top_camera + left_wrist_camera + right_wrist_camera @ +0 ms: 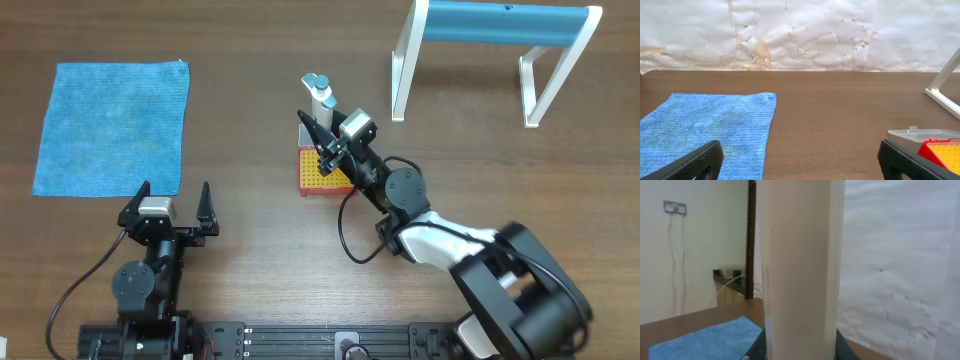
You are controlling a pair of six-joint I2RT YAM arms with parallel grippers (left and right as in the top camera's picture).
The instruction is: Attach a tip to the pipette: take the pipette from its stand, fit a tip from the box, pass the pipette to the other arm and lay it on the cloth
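Note:
My right gripper (328, 146) is shut on the white pipette (320, 92), which stands upright over the red and orange tip box (324, 172) at the table's middle. Its blue-capped head points toward the back. In the right wrist view the pipette's pale body (800, 270) rises close up between the dark fingers. The blue cloth (112, 130) lies flat at the back left. My left gripper (170, 203) rests open near the front left, just in front of the cloth (705, 131), with nothing between its fingers (692, 164).
The pipette stand (500, 22), with white legs and a blue top bar, stands at the back right. The tip box (943, 153) has its clear lid (920, 133) folded open behind it. Bare wood lies between cloth and box.

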